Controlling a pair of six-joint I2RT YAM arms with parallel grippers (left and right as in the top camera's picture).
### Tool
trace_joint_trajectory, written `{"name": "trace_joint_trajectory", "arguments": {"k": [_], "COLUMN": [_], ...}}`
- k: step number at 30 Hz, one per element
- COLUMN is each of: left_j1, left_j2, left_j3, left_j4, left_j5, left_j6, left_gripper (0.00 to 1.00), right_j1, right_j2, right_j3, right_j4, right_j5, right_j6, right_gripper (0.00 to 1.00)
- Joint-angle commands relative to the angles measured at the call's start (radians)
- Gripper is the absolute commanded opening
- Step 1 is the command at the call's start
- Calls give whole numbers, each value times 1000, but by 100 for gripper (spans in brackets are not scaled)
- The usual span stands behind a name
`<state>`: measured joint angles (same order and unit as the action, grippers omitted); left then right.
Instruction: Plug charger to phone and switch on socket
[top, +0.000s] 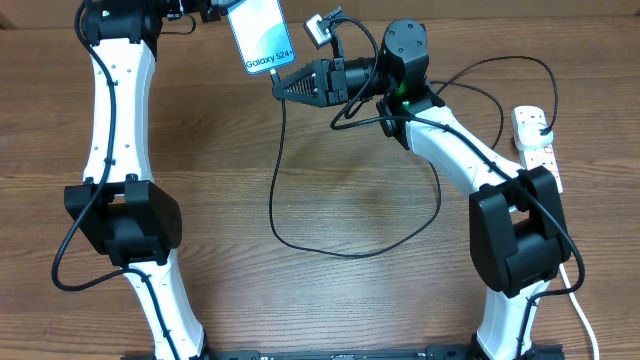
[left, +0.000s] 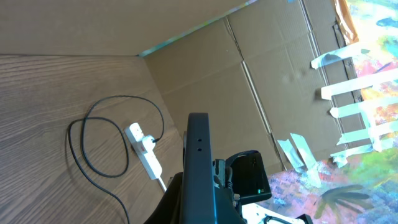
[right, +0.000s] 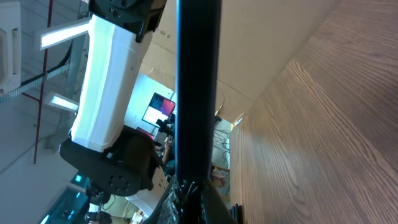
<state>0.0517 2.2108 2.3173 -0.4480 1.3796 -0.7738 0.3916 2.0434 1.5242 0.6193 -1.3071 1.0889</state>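
At the near edge of the wooden table (top: 330, 310), both arm bases stand, one on each side. The left arm (top: 115, 120) rises from its black elbow block and stretches straight toward the far edge. The right arm (top: 455, 150) leans away and inward, its wrist bent so the tool points across toward the left.

Between the arms the charger (top: 275, 200) hangs in a slack black loop that sags onto the tabletop. From there it climbs past the right forearm and runs to the far end of the socket (top: 535, 140). This white power strip lies flat on the right side of the table, beside the right elbow.

Farther back, the right gripper (top: 285, 85) is pinched closed on the charger's connector end, which it holds just at the lower edge of the phone (top: 260, 35). I cannot tell whether the tip is seated.

At the far edge, the left gripper (top: 222, 12) is clamped on the phone. It holds the phone above the table, lit screen up and lower end tilted toward the right tool.
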Motion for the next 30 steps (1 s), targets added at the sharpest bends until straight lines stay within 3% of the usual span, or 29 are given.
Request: {"name": "trace_joint_trajectory", "arguments": {"k": [1,15,30], "left_j1": [-14,-18,-21], "left_j2": [-7,-7,-7], "left_j3": [12,12,12], "left_j4": [3,3,-71], "left_j5": [35,66,60], "left_j6": [19,27,26], "left_gripper": [4,4,4], "right_j1": [-2,-2,-2], "right_j2": [-1,-1,-1], "right_j3": [15,15,15], "right_j4": [6,8,83], "right_j5": [15,92,102], "right_j6": [11,135,134], "right_gripper": [4,4,4]}}
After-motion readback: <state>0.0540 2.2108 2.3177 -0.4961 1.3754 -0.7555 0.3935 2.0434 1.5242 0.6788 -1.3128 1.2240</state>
